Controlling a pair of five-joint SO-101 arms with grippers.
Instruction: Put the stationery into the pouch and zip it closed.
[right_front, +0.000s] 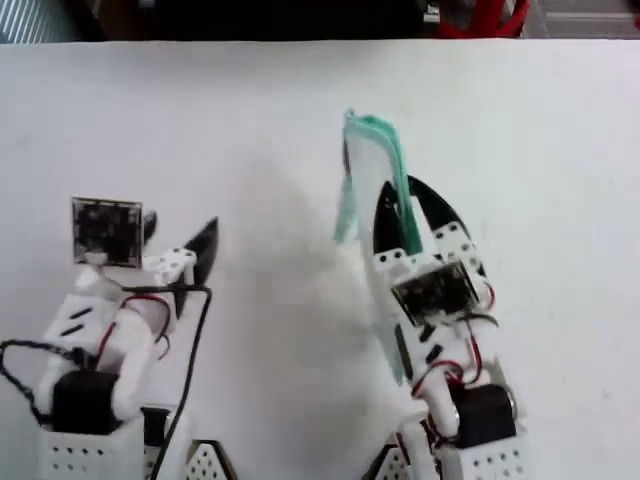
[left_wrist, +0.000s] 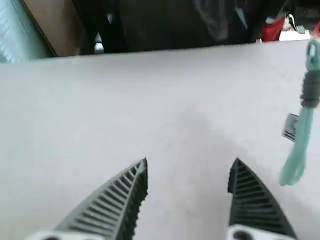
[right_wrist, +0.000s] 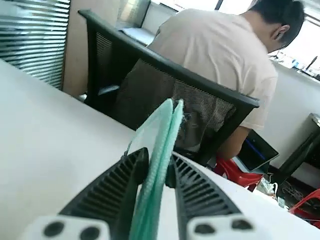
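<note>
Two jaws of the right gripper (right_wrist: 157, 157) pinch the green pouch (right_front: 368, 160), held on edge over the table (right_front: 200, 130). The left gripper (left_wrist: 190, 165) stands open.

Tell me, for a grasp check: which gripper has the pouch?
The right gripper, shut on the green-edged pouch; the left gripper is open and holds nothing.

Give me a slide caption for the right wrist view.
Right gripper shut on the green-edged pouch, held edge-on over the white table.
</note>
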